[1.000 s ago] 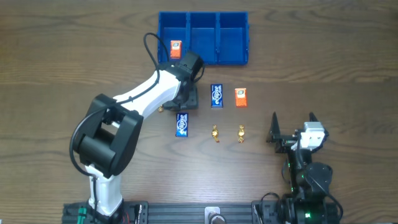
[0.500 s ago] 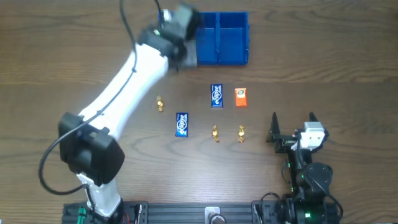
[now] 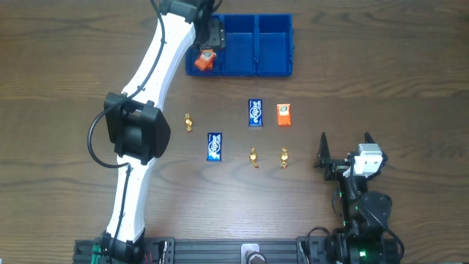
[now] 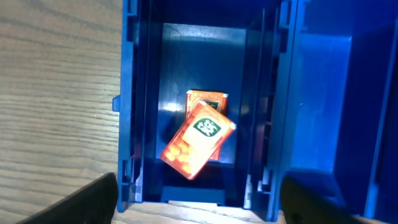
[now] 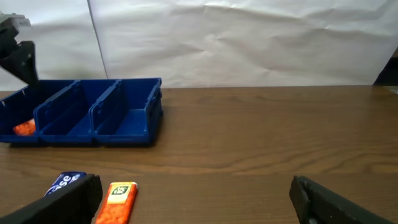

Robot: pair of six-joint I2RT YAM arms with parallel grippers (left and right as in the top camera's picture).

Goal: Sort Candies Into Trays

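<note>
Candy box (image 4: pixel 198 142) diagonal over second box (image 4: pixel 208 99), tray (image 4: pixel 127 124) end compartment.

Bright, even light; soft shadows.

The table (image 3: pixel 58 73) is dark wood with visible grain and a smooth, slightly shiny finish. The blue tray (image 4: pixel 130 93) under the left claw (image 4: pixel 205 205) is hard glossy plastic; the orange candy boxes (image 4: pixel 198 142) in it are glossy too. The claw's fingers (image 4: pixel 87 202) are matt black. The gold candies (image 3: pixel 253 158) wear shiny foil.
</note>
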